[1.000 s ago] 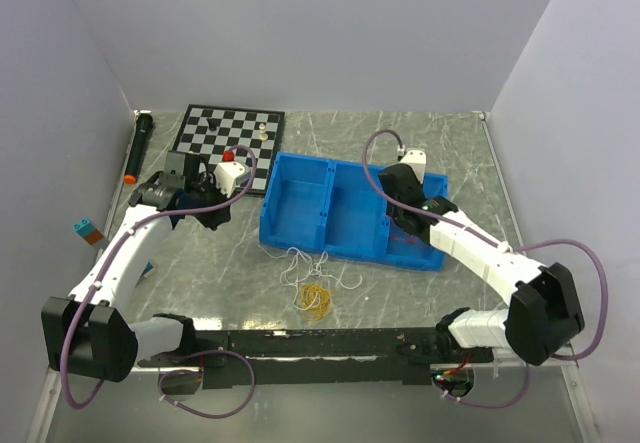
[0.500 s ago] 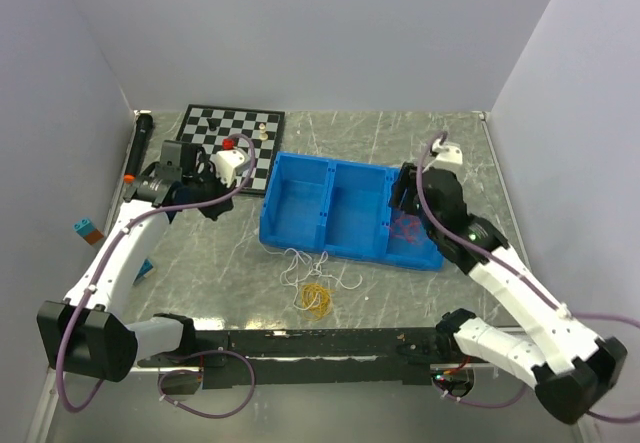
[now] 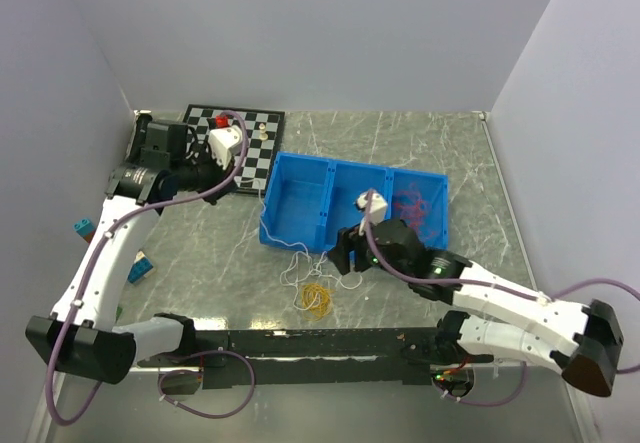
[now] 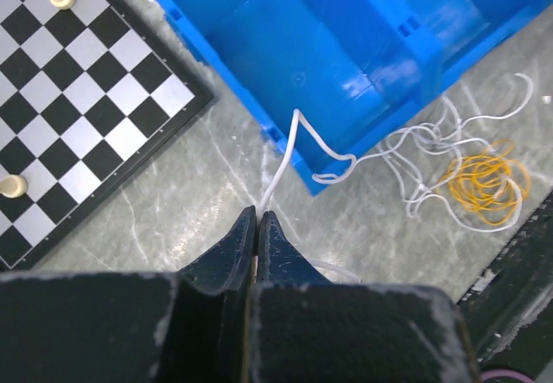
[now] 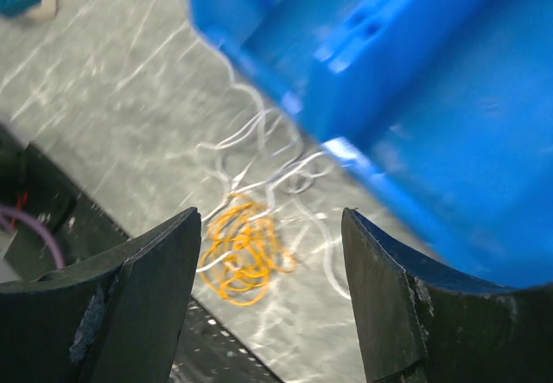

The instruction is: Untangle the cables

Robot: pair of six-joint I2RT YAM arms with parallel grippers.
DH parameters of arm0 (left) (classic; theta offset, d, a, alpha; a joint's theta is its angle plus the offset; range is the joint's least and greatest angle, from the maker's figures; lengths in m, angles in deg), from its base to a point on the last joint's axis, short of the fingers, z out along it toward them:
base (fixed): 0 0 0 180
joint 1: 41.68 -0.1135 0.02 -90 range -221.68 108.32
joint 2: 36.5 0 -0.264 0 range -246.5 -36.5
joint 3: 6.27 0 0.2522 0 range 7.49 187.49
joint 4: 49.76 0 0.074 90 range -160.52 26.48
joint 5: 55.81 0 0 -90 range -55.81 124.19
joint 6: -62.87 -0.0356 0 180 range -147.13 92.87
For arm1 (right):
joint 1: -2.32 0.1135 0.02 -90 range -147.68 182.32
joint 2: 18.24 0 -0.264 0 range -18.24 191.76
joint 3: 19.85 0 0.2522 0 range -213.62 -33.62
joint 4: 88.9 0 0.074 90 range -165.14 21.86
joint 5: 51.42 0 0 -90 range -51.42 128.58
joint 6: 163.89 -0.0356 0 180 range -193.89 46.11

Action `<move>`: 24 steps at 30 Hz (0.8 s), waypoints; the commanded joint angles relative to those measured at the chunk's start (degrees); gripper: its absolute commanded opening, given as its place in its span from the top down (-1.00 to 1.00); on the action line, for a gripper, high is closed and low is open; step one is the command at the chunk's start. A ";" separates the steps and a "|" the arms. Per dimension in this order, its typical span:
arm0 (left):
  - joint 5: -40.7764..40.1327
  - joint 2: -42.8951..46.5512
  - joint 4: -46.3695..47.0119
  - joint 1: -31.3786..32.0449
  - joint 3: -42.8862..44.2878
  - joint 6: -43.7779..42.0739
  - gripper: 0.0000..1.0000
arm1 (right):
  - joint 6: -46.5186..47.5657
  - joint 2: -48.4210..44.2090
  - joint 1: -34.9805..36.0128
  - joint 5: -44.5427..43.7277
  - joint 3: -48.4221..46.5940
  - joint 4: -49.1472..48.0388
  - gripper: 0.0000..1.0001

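Pinching the white cable in the left gripper, closed tight on the strand, over the table between chessboard and bin. Holding it out to that side, most likely, to draw one cord clear of the rest. Tracing it outward: rising from the grip, crossing the bin's near corner and seemingly catching there, looping once, then trailing into a loose white tangle on the table in front of the bin. Finding the yellow cable right against that tangle, touching it, coiled in a small nest. Spotting the red cable well apart, bunched in the bin's rightmost compartment, so apparently sorted. Hovering over the yellow-and-white heap with the right gripper, spread wide and gripping nothing, by the look of it lining up to pin or pick the yellow coil against the white end anchored on the left. Minding that corner of the bin: probably needing a lift of the strand there before getting any clean separation.
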 commanded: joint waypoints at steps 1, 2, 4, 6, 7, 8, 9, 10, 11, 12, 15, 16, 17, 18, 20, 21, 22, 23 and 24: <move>2.86 3.04 -2.56 0.73 -0.21 1.38 0.98 | -3.86 6.15 2.54 5.56 2.05 -9.11 -0.45; 2.68 3.75 -2.56 0.91 -1.00 1.47 0.98 | -4.13 7.56 2.89 6.53 2.40 -10.52 -0.44; 2.07 4.98 -2.74 1.00 -0.93 1.64 0.99 | -4.66 10.90 3.60 7.15 2.49 -12.54 -0.44; 1.63 6.30 -2.56 1.00 0.56 2.26 0.99 | -4.58 13.54 4.12 7.33 2.14 -14.65 -0.43; 1.02 6.74 -2.39 1.00 1.79 2.87 0.99 | -4.49 14.77 4.65 6.80 1.62 -15.18 -0.43; 0.49 7.26 -1.69 1.00 3.02 3.40 0.99 | -4.14 15.91 5.09 6.19 1.00 -15.54 -0.43; -0.21 7.62 -1.34 1.00 4.68 4.36 0.99 | -3.53 17.23 5.70 4.79 0.04 -15.54 -0.43; -0.74 8.05 -0.38 1.00 6.44 5.15 0.99 | -2.91 18.20 6.40 3.04 -0.93 -15.10 -0.43; -1.62 8.41 0.85 1.00 7.94 6.20 0.99 | -2.21 19.08 6.93 1.89 -1.98 -14.93 -0.43; -2.41 8.85 1.91 1.00 9.78 7.08 0.99 | -1.59 20.22 7.37 0.75 -2.95 -14.84 -0.44; -3.64 9.20 3.76 1.00 15.75 9.20 0.99 | 0.34 22.86 8.34 -3.29 -6.11 -14.23 -0.45; -3.38 8.51 3.07 1.00 18.04 9.64 0.99 | 0.52 24.08 8.52 -5.13 -7.51 -13.79 -0.46; -2.60 7.89 2.19 1.00 20.41 9.90 0.99 | 0.96 25.14 8.52 -6.63 -8.40 -13.87 -0.46; -1.55 7.36 1.49 1.00 22.00 10.08 0.98 | 1.14 25.93 8.52 -8.13 -9.02 -14.31 -0.46; -0.22 7.18 0.60 1.00 23.59 10.43 0.97 | 1.92 27.60 8.52 -9.81 -10.07 -15.62 -0.46; 0.04 7.18 0.43 1.00 23.60 10.52 0.97 | 2.10 28.57 8.52 -10.25 -10.77 -16.15 -0.46; 0.22 7.70 0.43 1.00 23.34 10.69 0.97 | 2.19 29.36 8.52 -10.34 -11.56 -16.76 -0.46; 0.22 7.97 0.60 1.00 22.90 10.87 0.97 | 2.45 30.24 8.52 -10.77 -12.09 -17.55 -0.46; 0.31 8.32 0.51 1.00 22.72 10.96 0.97 | 2.28 31.29 8.52 -10.87 -12.88 -18.00 -0.46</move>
